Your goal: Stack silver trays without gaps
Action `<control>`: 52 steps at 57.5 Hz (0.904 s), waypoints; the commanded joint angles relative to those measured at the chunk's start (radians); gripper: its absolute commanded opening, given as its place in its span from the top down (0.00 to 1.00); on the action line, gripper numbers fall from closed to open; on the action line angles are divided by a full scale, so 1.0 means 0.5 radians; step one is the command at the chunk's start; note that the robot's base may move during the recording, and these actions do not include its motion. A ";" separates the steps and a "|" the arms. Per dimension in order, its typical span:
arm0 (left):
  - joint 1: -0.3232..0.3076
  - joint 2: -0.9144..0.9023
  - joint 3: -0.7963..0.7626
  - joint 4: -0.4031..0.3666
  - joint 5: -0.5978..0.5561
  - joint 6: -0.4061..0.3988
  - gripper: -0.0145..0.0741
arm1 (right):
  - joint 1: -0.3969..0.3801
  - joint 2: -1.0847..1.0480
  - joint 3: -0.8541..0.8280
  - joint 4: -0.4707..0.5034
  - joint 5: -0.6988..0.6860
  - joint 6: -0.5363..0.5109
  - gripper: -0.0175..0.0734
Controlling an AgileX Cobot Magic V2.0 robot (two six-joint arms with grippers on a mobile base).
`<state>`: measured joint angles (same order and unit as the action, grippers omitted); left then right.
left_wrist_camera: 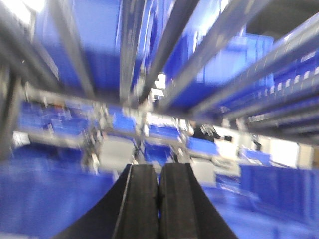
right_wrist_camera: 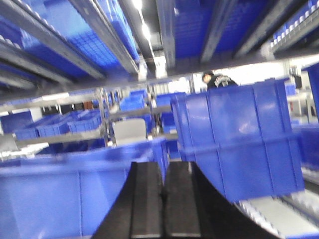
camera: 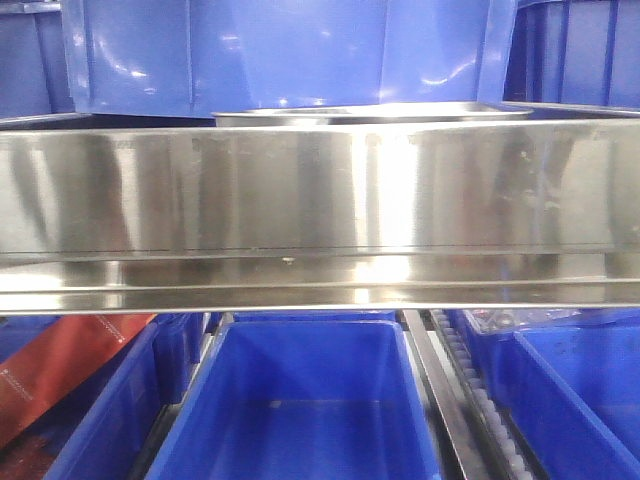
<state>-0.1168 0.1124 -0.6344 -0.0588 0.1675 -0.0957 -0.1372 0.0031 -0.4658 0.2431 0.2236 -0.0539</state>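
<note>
- In the front view, only the thin flat rim of a shallow, mirror-shiny silver tray (camera: 370, 113) shows, in the upper middle of the frame.
- The silver tray lies just behind the top edge of a long polished steel shelf band (camera: 320, 190), which crosses the whole frame and hides the body of the tray.
- Directly behind the tray stands a large blue plastic bin (camera: 280, 50), at the top of the frame.
- Under the band, in the lower middle, sits an open blue plastic box (camera: 300, 400). A flat red package (camera: 60, 365) lies tilted at the lower left.
- The left gripper (left_wrist_camera: 158, 199) is at the bottom centre of its blurred wrist view. Its two black fingers are pressed together along a thin seam, with nothing between them.
- The right gripper (right_wrist_camera: 162, 199) is also clenched, finger against finger, and holds nothing.
- A tall blue ribbed crate (right_wrist_camera: 239, 139) stands just right of the right gripper, and grey shelf rails (right_wrist_camera: 164, 30) run above it.
- The tray shows only in the front view and the grippers only in their wrist views, so I cannot tell how the tray lies relative to them.
</note>
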 commanded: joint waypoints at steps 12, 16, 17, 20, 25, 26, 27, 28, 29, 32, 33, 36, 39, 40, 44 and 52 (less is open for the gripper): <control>0.004 0.611 -0.685 0.189 0.327 0.034 0.85 | 0.001 0.145 -0.406 -0.019 0.372 0.001 0.89; 0.004 0.791 -0.859 0.200 0.518 0.163 0.85 | 0.001 0.337 -0.587 -0.029 0.616 0.001 0.89; 0.004 0.827 -0.898 0.200 0.563 0.191 0.85 | 0.001 0.381 -0.626 -0.029 0.668 0.001 0.89; 0.004 0.973 -1.058 0.190 0.751 0.260 0.85 | 0.001 0.539 -0.768 -0.029 0.849 0.001 0.89; 0.004 1.184 -1.291 0.163 1.032 0.278 0.85 | 0.001 0.820 -1.007 -0.029 1.115 0.001 0.89; 0.004 1.235 -1.326 0.159 1.077 0.284 0.85 | 0.001 0.893 -1.067 -0.029 1.175 0.001 0.89; 0.004 1.269 -1.360 0.159 1.119 0.292 0.85 | 0.001 0.943 -1.107 -0.029 1.216 0.001 0.89; 0.004 1.321 -1.408 0.159 1.178 0.295 0.85 | 0.001 1.016 -1.168 -0.029 1.278 0.001 0.89; 0.004 1.355 -1.437 0.165 1.214 0.294 0.85 | 0.001 1.067 -1.209 -0.029 1.322 -0.003 0.89; 0.004 1.488 -1.545 0.181 1.344 0.294 0.85 | 0.001 1.273 -1.369 -0.029 1.494 -0.010 0.89; 0.004 1.522 -1.571 0.181 1.375 0.294 0.85 | 0.001 1.325 -1.408 -0.029 1.540 -0.019 0.89; 0.004 1.647 -1.671 0.161 1.509 0.294 0.85 | 0.001 1.523 -1.569 -0.009 1.739 -0.090 0.89; 0.004 1.759 -1.739 0.090 1.616 0.294 0.85 | 0.001 1.690 -1.702 0.018 1.913 -0.109 0.89; 0.004 1.806 -1.761 0.048 1.654 0.294 0.85 | 0.001 1.757 -1.755 0.034 1.978 -0.109 0.89; -0.012 1.945 -1.795 -0.096 1.746 0.298 0.85 | 0.005 1.950 -1.889 0.105 1.995 -0.129 0.89; -0.227 2.177 -1.795 -0.152 1.844 0.298 0.85 | 0.153 2.207 -1.992 0.190 1.995 -0.162 0.89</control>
<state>-0.1659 1.1490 -1.5225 -0.1020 1.0587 0.0505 -0.1059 1.0546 -1.4333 0.3091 1.2102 -0.1173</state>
